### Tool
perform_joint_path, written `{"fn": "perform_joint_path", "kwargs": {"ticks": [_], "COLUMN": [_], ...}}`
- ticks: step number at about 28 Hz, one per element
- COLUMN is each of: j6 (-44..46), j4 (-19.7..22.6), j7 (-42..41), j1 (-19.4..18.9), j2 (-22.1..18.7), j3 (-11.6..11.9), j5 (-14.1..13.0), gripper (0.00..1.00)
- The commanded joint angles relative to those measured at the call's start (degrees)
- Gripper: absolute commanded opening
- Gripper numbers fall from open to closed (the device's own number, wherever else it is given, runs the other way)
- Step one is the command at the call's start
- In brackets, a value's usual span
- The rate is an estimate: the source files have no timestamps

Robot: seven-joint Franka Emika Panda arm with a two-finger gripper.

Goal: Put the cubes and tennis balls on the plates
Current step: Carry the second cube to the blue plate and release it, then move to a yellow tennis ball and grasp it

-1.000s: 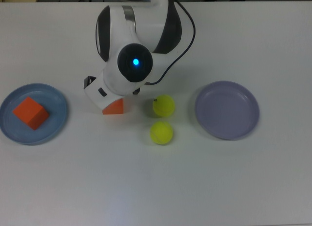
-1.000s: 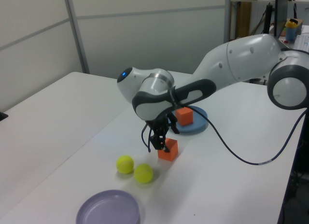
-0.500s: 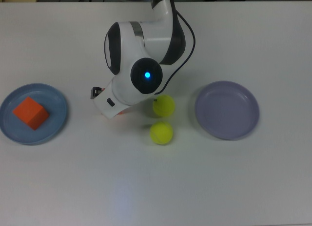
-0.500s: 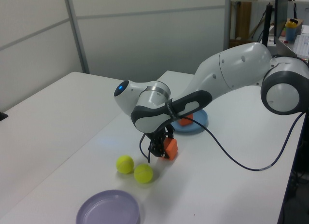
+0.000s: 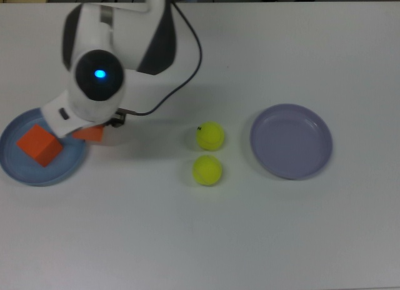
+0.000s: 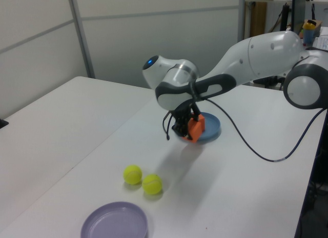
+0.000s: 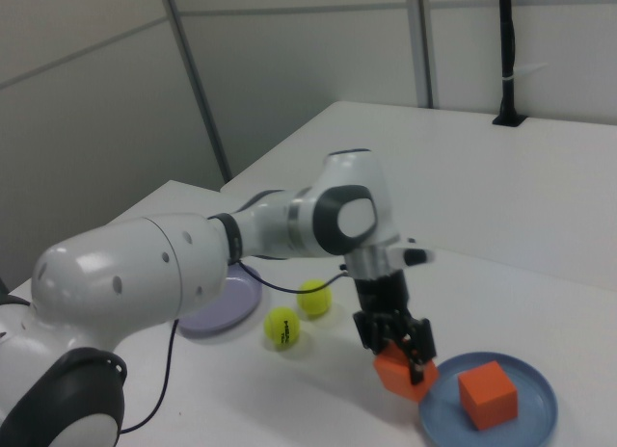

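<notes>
Item: second orange cube (image 7: 403,374), clamped in my jaws, now carried from beside the tennis balls (image 5: 209,135) to the blue plate (image 7: 528,426) rim; release pending.

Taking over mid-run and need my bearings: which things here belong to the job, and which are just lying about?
Job:
- held cube in gripper
- cube on blue plate
- two tennis balls
- purple plate, bare

Lying about:
- arm's black cable
- white table

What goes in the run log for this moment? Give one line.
gripper: shut on carried cube, at blue plate rim | other cube: on blue plate | tennis balls: on table | purple plate: empty
</notes>
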State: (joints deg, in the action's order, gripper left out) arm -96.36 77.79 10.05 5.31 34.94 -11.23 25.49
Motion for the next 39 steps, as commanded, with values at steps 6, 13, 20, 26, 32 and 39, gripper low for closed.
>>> {"fn": "perform_joint_path", "kwargs": {"ticks": [6,13,20,26,32,39], "j6": [-1.1,-0.7,-0.9,-1.0,-1.5,-11.1], "j4": [1.3,-0.2,-0.3,-0.3,-0.3,0.3], "j7": [-0.5,-0.4,-2.4,-2.6,-1.8,-1.4], "j1": [1.5,1.4,0.4,-0.8,-1.9,-6.1], "j2": [-1.0,-2.4,-5.9,-6.5,-6.3,-5.6], "j3": [0.2,0.2,-0.8,-0.9,-5.7,-6.7], "j5": [0.4,-1.7,-4.7,-5.0,-4.8,-5.1], "gripper": [1.0,1.0,1.0,1.0,1.0,1.0]}}
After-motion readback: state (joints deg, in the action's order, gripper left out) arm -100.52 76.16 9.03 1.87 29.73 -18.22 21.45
